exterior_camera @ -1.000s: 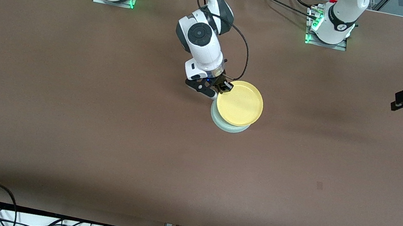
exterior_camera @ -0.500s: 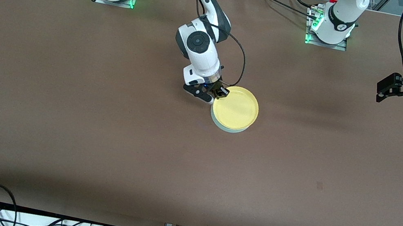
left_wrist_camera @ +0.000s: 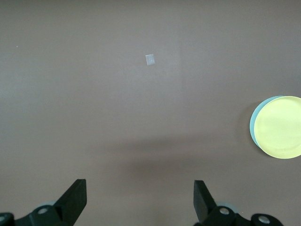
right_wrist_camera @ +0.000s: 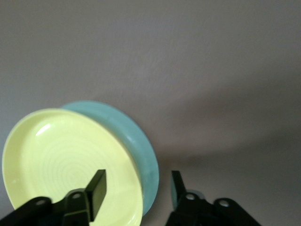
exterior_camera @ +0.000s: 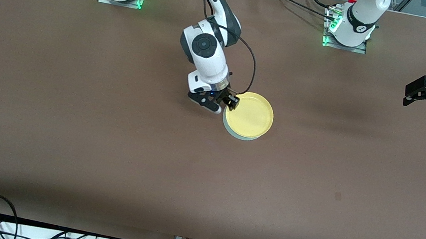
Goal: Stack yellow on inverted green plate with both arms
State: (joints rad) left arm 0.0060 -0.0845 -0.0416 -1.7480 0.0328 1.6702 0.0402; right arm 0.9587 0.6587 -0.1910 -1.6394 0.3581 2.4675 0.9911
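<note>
The round yellow plate (exterior_camera: 249,115) sat on the pale green plate (exterior_camera: 227,128). The right gripper (exterior_camera: 228,101) apparently straddled its rim, fingers apart; the left gripper (left_wrist_camera: 139,200) waited, spread wide.

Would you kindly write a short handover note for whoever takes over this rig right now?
Right gripper: open, straddling the rim of the yellow plate, no longer clamped on it.
Left gripper: open, holding nothing, up over the left arm's end of the table; that arm waits.
Yellow plate sits upright on the green plate, which shows only as a crescent beneath, near mid-table.
Done: the stack is made.
Left: draw the right gripper clear without nudging the plates.
</note>
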